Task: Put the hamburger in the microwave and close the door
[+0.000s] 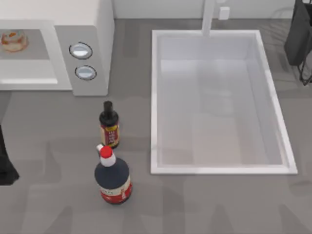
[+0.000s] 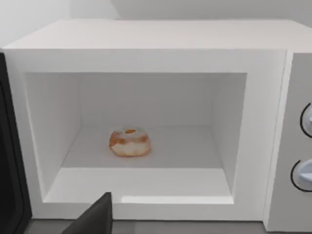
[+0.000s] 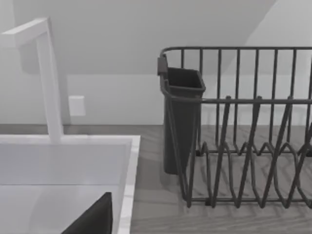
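Left gripper: one dark finger tip pokes in at the frame edge of the left wrist view, just in front of the microwave sill; the rest is cut off, so I cannot tell if it is apart or together. In the top view a dark bit of the left arm sits at the left table edge, well in front of the microwave.

Hamburger lies inside the microwave cavity, on its floor, about mid-depth, a little toward the hinge side. In the top view it shows faintly through the microwave front, partly cut by the frame edge.

Door is swung open; just a dark sliver shows beside the cavity, handle hidden. Two silver knobs sit on the grey panel, half cropped in the wrist view.

Right gripper: same story, one dark tip at the frame edge over the sink rim, state cannot be told. Right arm sits parked, far from the microwave, facing the faucet and a dark dish rack with a cutlery cup.

Two dark sauce bottles, a small one and a red-capped one, stand in front of the microwave panel.
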